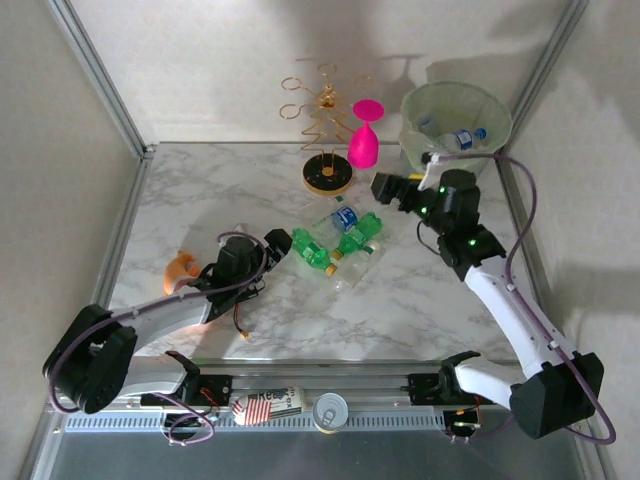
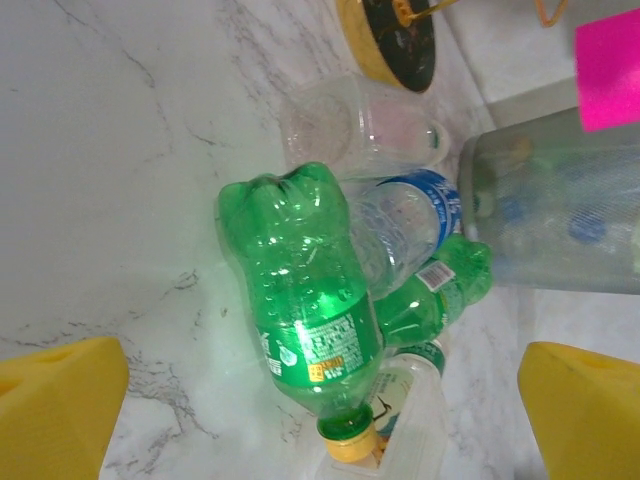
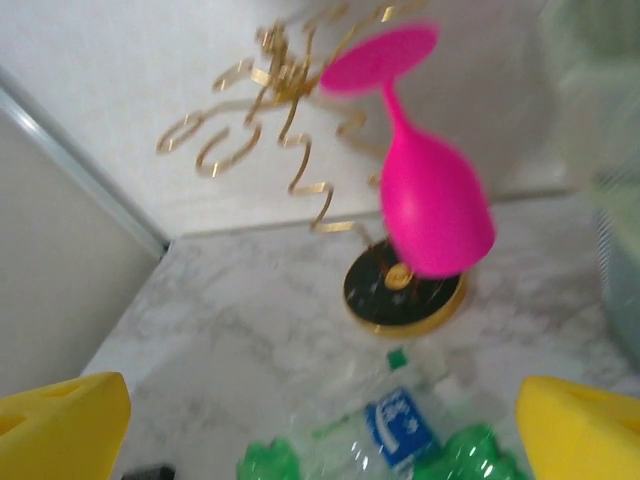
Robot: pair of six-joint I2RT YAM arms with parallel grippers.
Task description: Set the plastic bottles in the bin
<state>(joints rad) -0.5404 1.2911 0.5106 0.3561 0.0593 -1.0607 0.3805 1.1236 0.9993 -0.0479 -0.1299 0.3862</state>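
From above, nearest at the front rail: can [image 1: 331,411] and a red-and-white box [image 1: 268,405] on its side. Mid-desk [image 1: 200,190], a heap of bottles [image 1: 335,245] (green and clear), just ahead of the left hand [image 1: 285,250], spread wide, holding nothing. Right hand [image 1: 382,187] wide too, empty, between heap and bin [image 1: 500,115]; clear bottles [image 1: 465,138] inside the bin.

Left wrist: yellow fingers [image 2: 55,410] flanking a green bottle [image 2: 305,310], not touching.

Right wrist: fingers [image 3: 60,420] apart, pink glass [image 3: 430,200] ahead, blurred.
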